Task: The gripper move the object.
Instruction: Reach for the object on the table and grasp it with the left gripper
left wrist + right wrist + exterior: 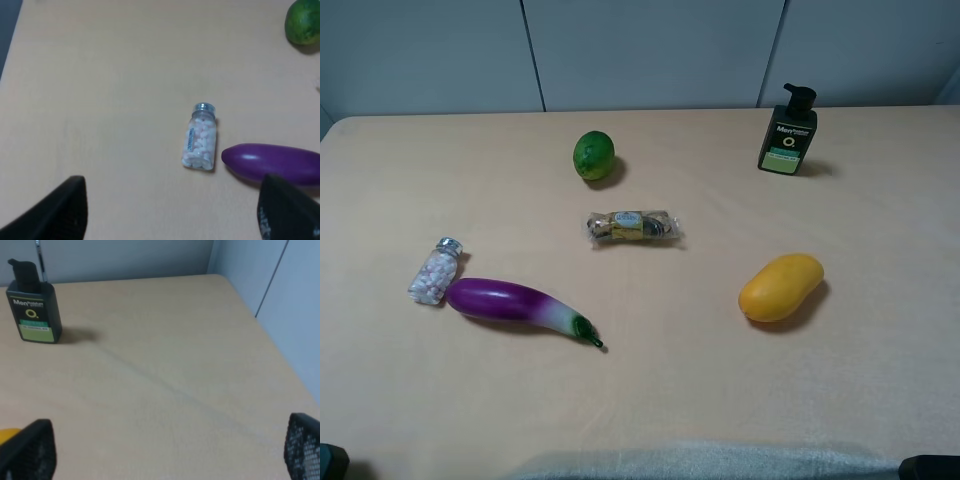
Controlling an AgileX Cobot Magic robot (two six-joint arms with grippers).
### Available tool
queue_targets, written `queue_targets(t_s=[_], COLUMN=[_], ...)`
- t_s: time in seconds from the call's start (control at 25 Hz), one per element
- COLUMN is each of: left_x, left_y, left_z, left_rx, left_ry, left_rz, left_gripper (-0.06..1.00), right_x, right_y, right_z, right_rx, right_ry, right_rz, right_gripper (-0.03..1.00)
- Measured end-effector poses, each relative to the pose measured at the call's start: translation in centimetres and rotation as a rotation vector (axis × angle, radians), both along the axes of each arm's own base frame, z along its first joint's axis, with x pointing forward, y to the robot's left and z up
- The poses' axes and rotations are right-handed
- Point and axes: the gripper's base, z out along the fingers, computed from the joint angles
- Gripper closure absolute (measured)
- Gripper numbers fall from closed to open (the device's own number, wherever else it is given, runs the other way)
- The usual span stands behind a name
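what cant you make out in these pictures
- Small clear-wrapped brown and yellow packet: print too small to read in the exterior high view.
- Glossy purple eggplant: in the left wrist view, cut by the frame edge and partly covered by a finger of the left hand.
- Yellow oval mango: only a sliver at the right wrist view's edge, beside the right hand.

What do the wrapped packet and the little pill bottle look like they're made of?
The packet: clear crinkly film, likely plastic, judging by glints and creases. The pill bottle: transparent wall showing white pills, glass or plastic, cannot tell; its cap looks silvery, possibly metal.
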Motion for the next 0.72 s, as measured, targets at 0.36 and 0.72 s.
queue_targets(t_s=[0.36, 0.72], left_x=[0.00, 0.00], left_y=[0.00, 0.00], left_z=[0.00, 0.00], left_rx=[0.001, 0.002], left_ry=[0.000, 0.000], left_rz=[0.000, -0.001], left_gripper=[0.18, 0.18], right_x=[0.00, 0.00], right_y=[0.00, 0.00], right_z=[0.00, 0.00], right_rx=[0.000, 0.000], right_ry=[0.000, 0.000], right_rz=[0.000, 0.000], right_gripper=[0.27, 0.27])
